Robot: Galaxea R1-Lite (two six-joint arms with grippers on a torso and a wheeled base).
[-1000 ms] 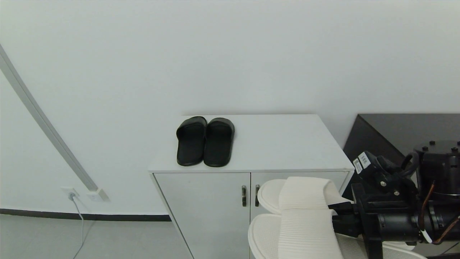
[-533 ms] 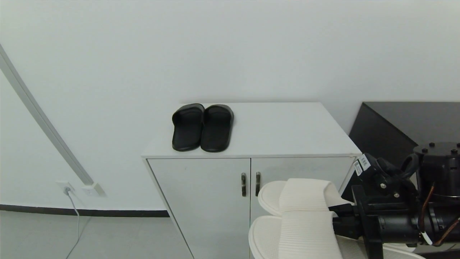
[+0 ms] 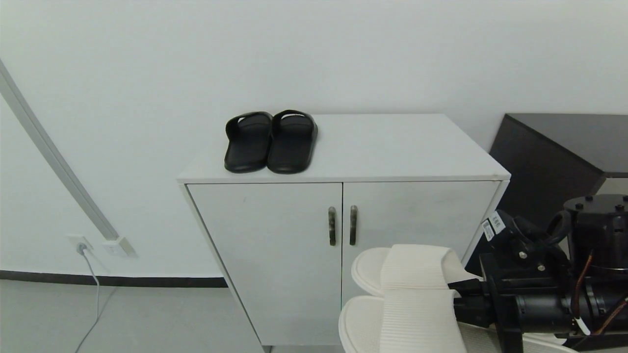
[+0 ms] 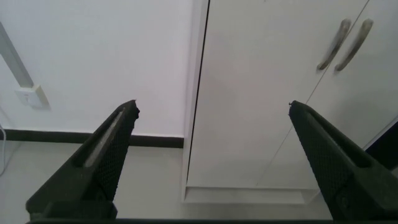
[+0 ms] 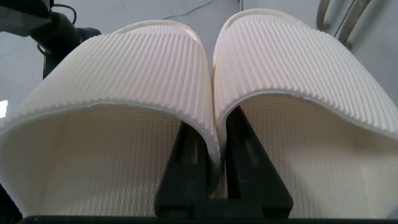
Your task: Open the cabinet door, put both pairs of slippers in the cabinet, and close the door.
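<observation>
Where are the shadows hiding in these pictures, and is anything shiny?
Head view: soft, even light, a thin shadow on the cabinet just under its top edge, and a faint sheen on the straps of the black slippers. Left wrist view: the left gripper stands dark against the bright cabinet door. Right wrist view: the white slippers are bright on top of their straps, shaded underneath.

The white slippers (image 3: 417, 299) run off the head view's lower edge.
</observation>
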